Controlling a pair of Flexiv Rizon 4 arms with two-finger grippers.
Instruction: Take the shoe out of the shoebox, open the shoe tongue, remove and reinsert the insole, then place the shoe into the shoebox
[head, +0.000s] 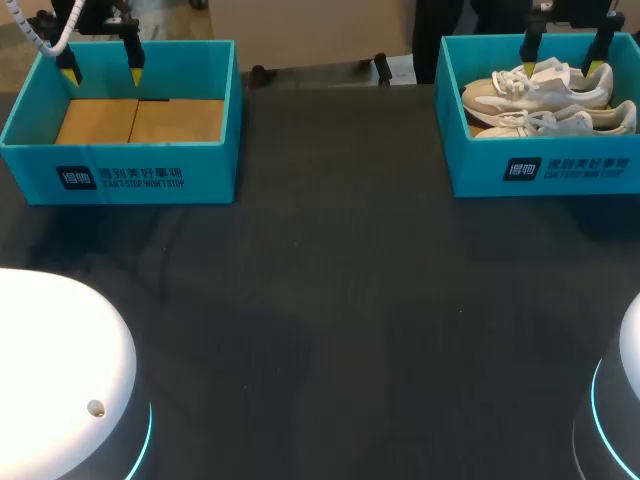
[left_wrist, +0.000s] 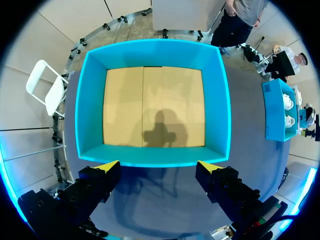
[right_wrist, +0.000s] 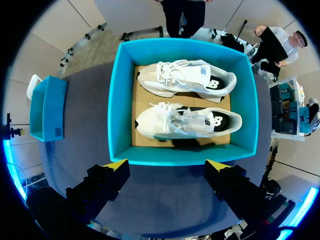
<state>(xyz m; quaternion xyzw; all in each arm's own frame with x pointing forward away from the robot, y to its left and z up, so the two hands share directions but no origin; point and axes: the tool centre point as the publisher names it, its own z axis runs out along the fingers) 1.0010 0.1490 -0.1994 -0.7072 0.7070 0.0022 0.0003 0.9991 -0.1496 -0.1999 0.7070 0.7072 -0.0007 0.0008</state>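
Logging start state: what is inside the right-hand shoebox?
One white shoe and a second shoe lie side by side on its cardboard floor; the floor beneath them is hidden, their insoles visible.

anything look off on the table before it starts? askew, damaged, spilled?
Nothing stands out: the left shoebox is empty, the right shoebox holds two white shoes side by side, both boxes intact. The left gripper and right gripper hover open above them.

Dark table (head: 330, 300) bears left shoebox (head: 120, 175) and right shoebox (head: 560, 170), well apart.
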